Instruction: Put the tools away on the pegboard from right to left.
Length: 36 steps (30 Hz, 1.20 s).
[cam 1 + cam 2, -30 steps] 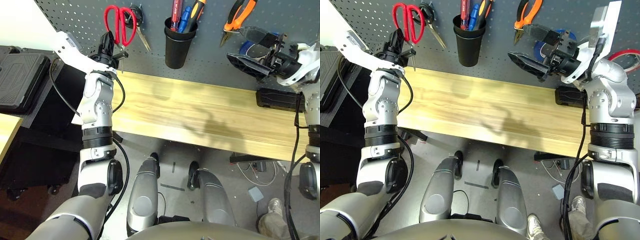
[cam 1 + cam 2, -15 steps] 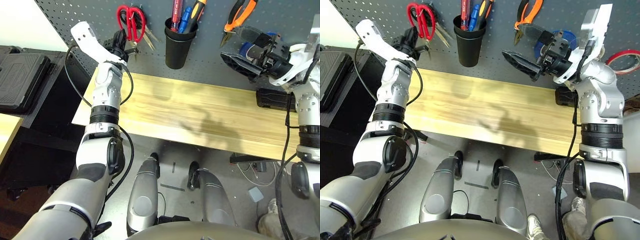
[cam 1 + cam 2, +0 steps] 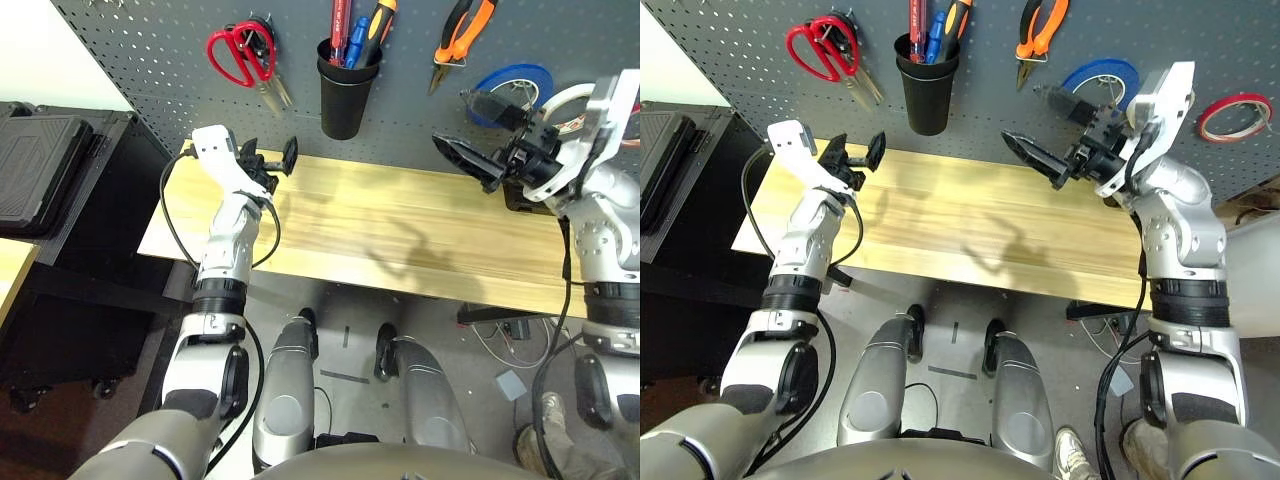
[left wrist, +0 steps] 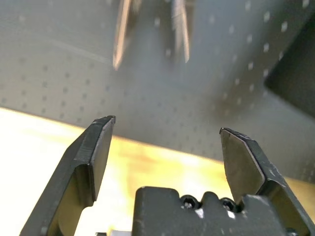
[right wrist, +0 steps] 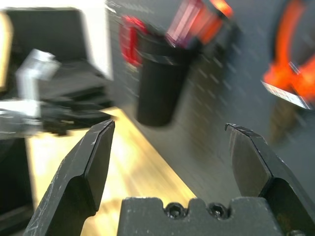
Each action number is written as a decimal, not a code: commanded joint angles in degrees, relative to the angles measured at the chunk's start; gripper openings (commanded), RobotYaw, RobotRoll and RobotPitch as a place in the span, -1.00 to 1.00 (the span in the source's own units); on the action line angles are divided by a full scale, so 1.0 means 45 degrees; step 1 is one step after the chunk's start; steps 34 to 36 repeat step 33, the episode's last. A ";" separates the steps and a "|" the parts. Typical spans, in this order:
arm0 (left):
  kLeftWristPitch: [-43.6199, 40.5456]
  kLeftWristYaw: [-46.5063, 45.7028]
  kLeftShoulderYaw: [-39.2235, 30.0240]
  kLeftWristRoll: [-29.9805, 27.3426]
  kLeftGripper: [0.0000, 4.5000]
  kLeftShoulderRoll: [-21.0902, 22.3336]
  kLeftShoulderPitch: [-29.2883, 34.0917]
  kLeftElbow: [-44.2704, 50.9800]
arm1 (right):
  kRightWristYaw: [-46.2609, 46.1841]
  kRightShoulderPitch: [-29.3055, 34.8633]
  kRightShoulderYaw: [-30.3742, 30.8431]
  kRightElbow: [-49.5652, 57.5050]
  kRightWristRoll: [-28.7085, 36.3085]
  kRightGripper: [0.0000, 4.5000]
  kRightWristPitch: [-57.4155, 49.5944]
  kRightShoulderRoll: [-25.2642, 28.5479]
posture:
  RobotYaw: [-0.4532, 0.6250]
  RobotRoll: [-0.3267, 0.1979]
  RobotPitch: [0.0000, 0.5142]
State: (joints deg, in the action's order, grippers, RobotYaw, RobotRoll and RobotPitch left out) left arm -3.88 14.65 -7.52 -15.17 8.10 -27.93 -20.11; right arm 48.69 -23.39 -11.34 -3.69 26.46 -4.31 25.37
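Note:
On the pegboard (image 3: 980, 110) the red-handled scissors (image 3: 818, 47) hang at the left. The black cup (image 3: 927, 92) holds the red-handled screwdriver (image 3: 914, 16). The orange-and-black pliers (image 3: 1040, 35) hang right of the cup, and the thin red tape ring (image 3: 1237, 116) hangs at the far right. My left gripper (image 3: 856, 156) is open and empty over the table's back left, below the scissors; the left wrist view shows the scissor blades (image 4: 118, 37) above its fingers. My right gripper (image 3: 1032, 120) is open and empty in front of the board, below the pliers.
The wooden table (image 3: 400, 235) runs along the foot of the board. A blue tape roll (image 3: 515, 82) and a white one (image 3: 562, 100) hang behind my right gripper. A black case (image 3: 40, 150) lies left of the table, and a black box (image 3: 520, 195) sits at its back right.
My left gripper opened, let go of the red scissors on the pegboard and drew back down over the table. My right arm moved lower and inward. The camera shifted too.

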 commanded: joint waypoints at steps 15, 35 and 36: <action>0.1909 -0.0640 -0.0686 0.0875 0.99 0.0684 0.0810 -0.1105 | -0.9010 0.0212 -0.2089 -0.6209 -0.4053 1.00 0.5143 -0.0842 | 0.06 0.25 -0.05; 0.3055 -0.0074 -0.0985 0.0847 0.99 0.1509 0.0276 -0.2699 | -1.2207 -0.0341 -0.2674 -0.9718 -0.4285 1.00 0.6990 -0.0192 | 0.09 0.25 -0.05; 0.3055 -0.0074 -0.0985 0.0847 0.99 0.1509 0.0276 -0.2699 | -1.2207 -0.0341 -0.2674 -0.9718 -0.4285 1.00 0.6990 -0.0192 | 0.09 0.25 -0.05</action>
